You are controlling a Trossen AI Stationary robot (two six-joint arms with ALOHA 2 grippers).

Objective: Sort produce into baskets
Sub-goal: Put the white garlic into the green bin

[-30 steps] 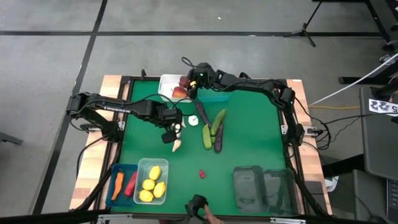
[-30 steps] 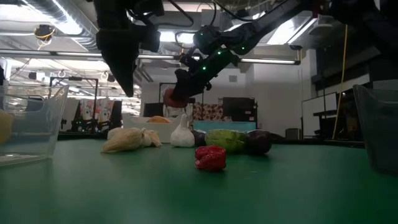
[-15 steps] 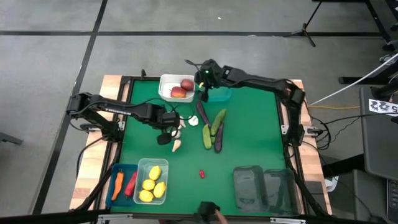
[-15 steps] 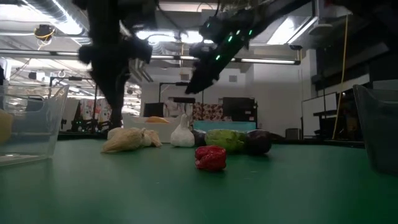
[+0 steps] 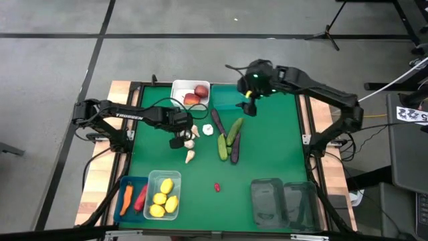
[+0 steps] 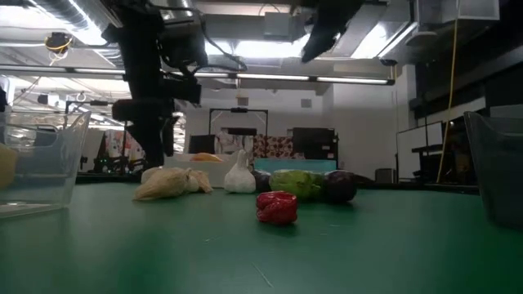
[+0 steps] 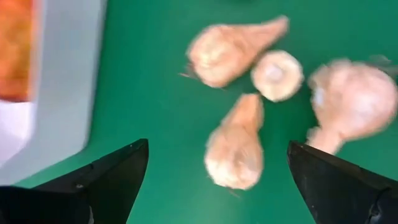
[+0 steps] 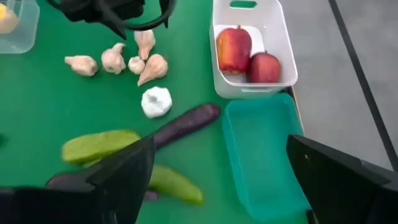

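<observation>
My left gripper (image 5: 178, 140) is open and hovers just above a cluster of pale garlic cloves (image 7: 236, 143) left of the table's middle. It also shows in the low view (image 6: 151, 139), with the cloves (image 6: 167, 184) below it. My right gripper (image 5: 249, 107) is open and empty, up over the teal bin (image 8: 261, 149) at the far edge. The white bin (image 5: 179, 99) beside it holds two red apples (image 8: 249, 53). A white garlic bulb (image 8: 155, 101), purple eggplants (image 8: 186, 124) and green cucumbers (image 8: 99, 146) lie mid-table. A red chilli (image 5: 217, 187) lies nearer.
At the near left a blue bin (image 5: 122, 213) holds a carrot and a chilli, and a clear pale green bin (image 5: 152, 182) holds lemons. Two dark transparent bins (image 5: 284, 201) stand at the near right. The low view shows the red chilli (image 6: 276, 207) in front.
My right gripper has let go of a red apple into the white bin, then gone up and toward the table's right edge, over the teal bin. My left gripper has come down toward the garlic cloves.
</observation>
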